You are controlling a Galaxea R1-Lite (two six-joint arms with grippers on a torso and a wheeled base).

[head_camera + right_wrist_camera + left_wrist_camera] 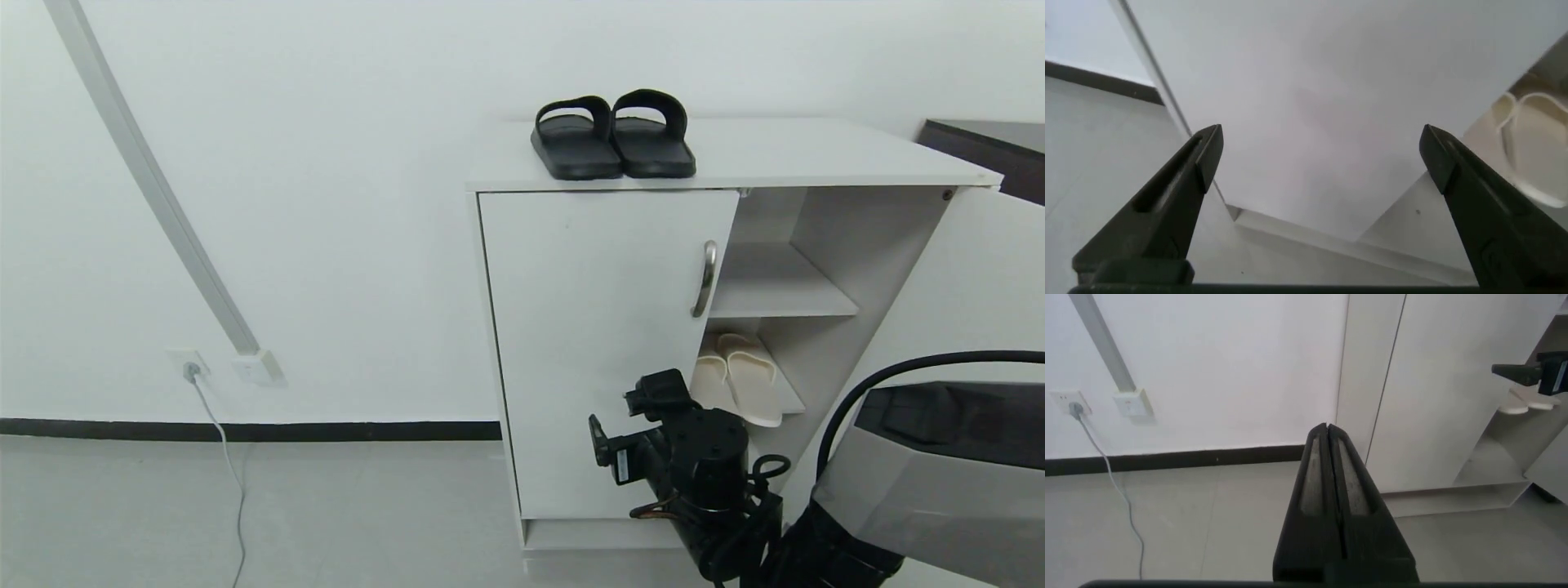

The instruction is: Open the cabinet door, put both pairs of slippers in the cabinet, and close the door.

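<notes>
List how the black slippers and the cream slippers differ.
1. Colour: the black slippers are black, while the cream slippers are pale cream.
2. Place: the black pair sits on top of the cabinet. The cream pair lies inside it, on the lower shelf.
3. View: the black pair shows whole. The cream pair is partly hidden behind the door.
Shared: each pair lies side by side, soles down.
</notes>
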